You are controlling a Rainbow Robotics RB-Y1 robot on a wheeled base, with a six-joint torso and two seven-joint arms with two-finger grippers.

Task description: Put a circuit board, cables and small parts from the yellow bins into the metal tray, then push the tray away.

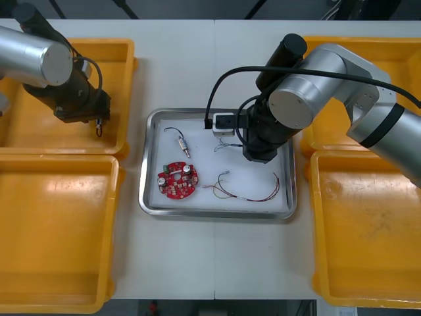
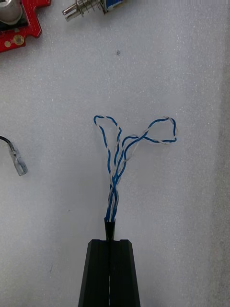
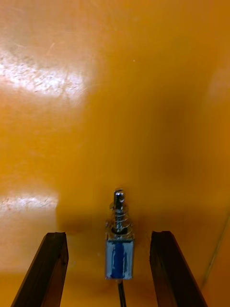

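The metal tray [image 1: 217, 212], white inside, holds a red circuit board [image 1: 177, 180], a small metal part [image 1: 182, 143] and a red and yellow cable [image 1: 245, 192]. My right arm [image 1: 283, 112] hangs over the tray's far right part. In the right wrist view my right gripper [image 2: 110, 225] is shut on one end of the twisted blue and white cable [image 2: 120, 148], whose loops rest on the tray floor. Over the far left yellow bin [image 1: 39, 131], my left gripper [image 3: 109, 234] stands open around a blue-bodied small metal part [image 3: 119, 249] lying on the bin floor.
A near left yellow bin [image 1: 52, 230] and two yellow bins on the right [image 1: 368, 224] [image 1: 395, 52] flank the tray. A black cable's metal end [image 2: 19, 165] lies beside the blue and white loops. Bare table [image 1: 210, 263] lies in front of the tray.
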